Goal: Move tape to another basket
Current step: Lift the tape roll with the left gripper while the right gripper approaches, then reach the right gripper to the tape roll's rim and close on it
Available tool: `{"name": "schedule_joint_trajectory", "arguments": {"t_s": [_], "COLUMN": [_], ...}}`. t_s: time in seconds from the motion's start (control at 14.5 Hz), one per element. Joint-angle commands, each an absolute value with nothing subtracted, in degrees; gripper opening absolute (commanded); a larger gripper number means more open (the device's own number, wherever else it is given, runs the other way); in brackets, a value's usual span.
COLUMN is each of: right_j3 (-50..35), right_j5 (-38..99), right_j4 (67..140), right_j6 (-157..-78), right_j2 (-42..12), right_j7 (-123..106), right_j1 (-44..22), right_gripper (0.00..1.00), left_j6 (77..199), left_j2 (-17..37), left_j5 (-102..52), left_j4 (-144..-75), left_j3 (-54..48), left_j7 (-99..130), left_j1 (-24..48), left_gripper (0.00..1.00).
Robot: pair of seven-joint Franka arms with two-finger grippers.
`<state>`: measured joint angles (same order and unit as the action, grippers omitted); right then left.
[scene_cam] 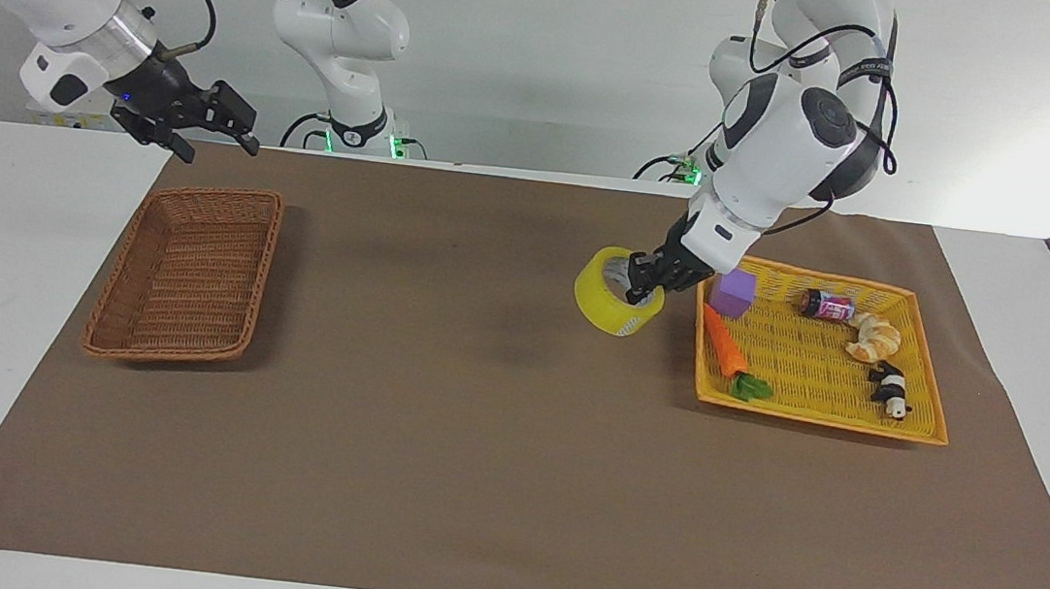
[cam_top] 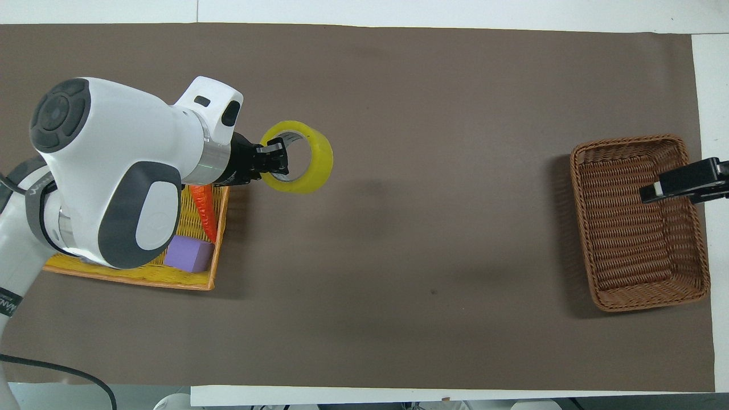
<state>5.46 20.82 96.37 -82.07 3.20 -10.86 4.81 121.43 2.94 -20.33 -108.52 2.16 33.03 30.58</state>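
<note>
Surface: a brown mat [scene_cam: 489, 447] is covering the white table, and every place below is given from the yellow tray [scene_cam: 815, 408] lying on it
Left gripper [scene_cam: 645, 286]: hanging over bare mat just beside the tray's edge toward the right arm's end, fingers clamping the roll's wall
Tape [scene_cam: 616, 294]: being held off the mat, outside the tray
Basket [scene_cam: 186, 274]: sitting well apart from the tray, toward the right arm's end
Right gripper [scene_cam: 217, 111]: moving above that basket's edge, fingers standing spread, carrying nothing
</note>
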Motion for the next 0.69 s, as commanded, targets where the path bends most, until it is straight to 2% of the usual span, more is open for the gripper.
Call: {"name": "schedule_joint_trajectory", "arguments": {"t_s": [0.0, 0.14, 0.21, 0.41, 0.62], "right_j3": [4.6, 4.5, 4.5, 4.5, 4.4], "right_j5": [28.7, 31.6, 36.6, 51.6, 60.9], "right_j4": [104.3, 106.6, 107.0, 108.6, 108.5], "right_j6": [-88.8, -97.3, -99.1, -103.6, -114.0], "right_j2": [7.4, 7.9, 7.1, 4.0, -0.3], "right_j7": [-11.9, -11.5, -11.6, -12.1, -12.2], "right_j1": [2.2, -3.2, -4.7, -7.1, -14.4], "right_gripper": [0.99, 0.99, 0.99, 0.99, 0.99], "left_j6": [122.2, 122.2, 122.3, 122.1, 122.0], "left_j2": [3.6, 3.6, 3.6, 3.6, 3.6], "left_j5": [-21.3, -21.3, -21.3, -21.3, -21.3], "left_j4": [-107.0, -107.0, -107.0, -107.1, -107.2], "left_j3": [3.1, 3.0, 3.0, 3.0, 3.0], "left_j7": [34.4, 34.2, 34.2, 34.0, 34.0], "left_j1": [30.9, 31.0, 31.0, 30.9, 30.8], "left_gripper": [0.00, 0.00, 0.00, 0.01, 0.01]}}
